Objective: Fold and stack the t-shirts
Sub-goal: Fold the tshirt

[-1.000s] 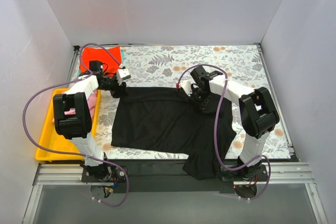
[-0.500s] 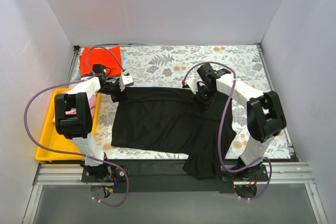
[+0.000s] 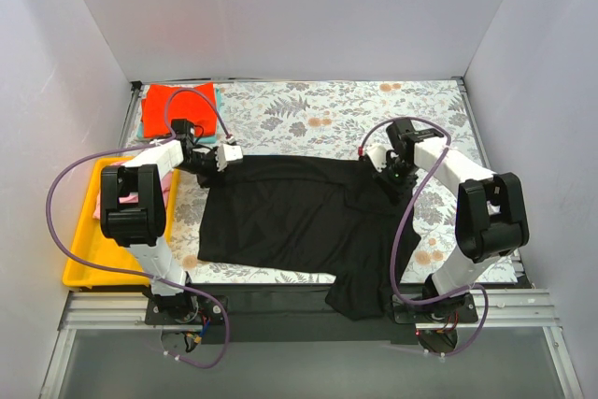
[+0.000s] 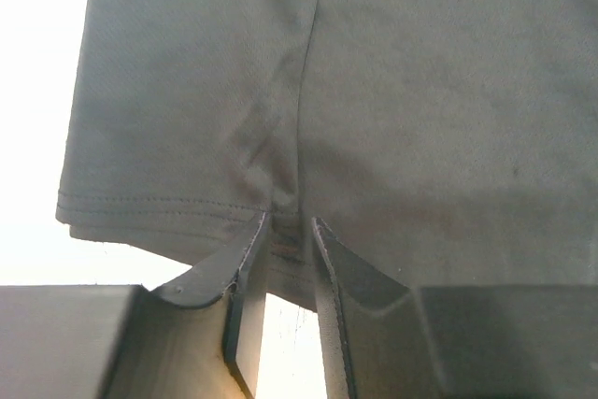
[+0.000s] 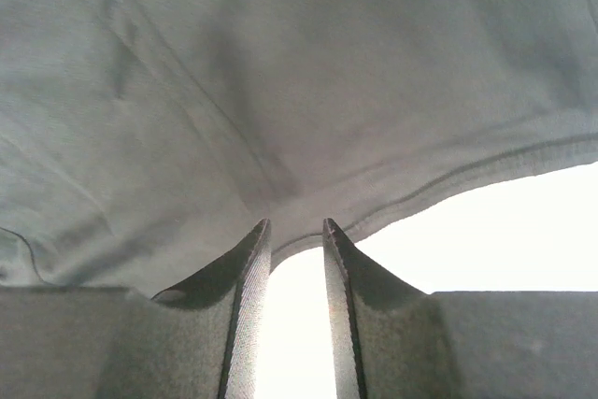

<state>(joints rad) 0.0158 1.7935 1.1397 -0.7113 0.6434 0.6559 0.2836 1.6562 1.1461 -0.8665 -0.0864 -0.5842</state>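
The large black t-shirt (image 3: pixel 290 217) lies spread on the floral table cloth, and one part hangs over the near edge. My left gripper (image 3: pixel 222 158) is part open at its far left corner; in the left wrist view the jaws (image 4: pixel 290 231) are at the stitched hem of the shirt (image 4: pixel 374 91). My right gripper (image 3: pixel 392 170) is part open at the far right edge; in the right wrist view the narrow jaws (image 5: pixel 296 231) have the shirt's hem (image 5: pixel 280 72) at their tips. The red-orange t-shirt (image 3: pixel 177 100) lies folded at the back left on the teal one (image 3: pixel 217 97). The pink t-shirt (image 3: pixel 164 180) lies in the tray.
A yellow plastic tray (image 3: pixel 79 249) stands at the left edge, beside my left arm. The grey-and-orange floral table cloth (image 3: pixel 308 109) covers the table. White walls close in the back and both sides.
My right gripper has moved to the right over the shirt, which has stayed in place. My left gripper has shifted slightly toward the near edge, still at its corner.
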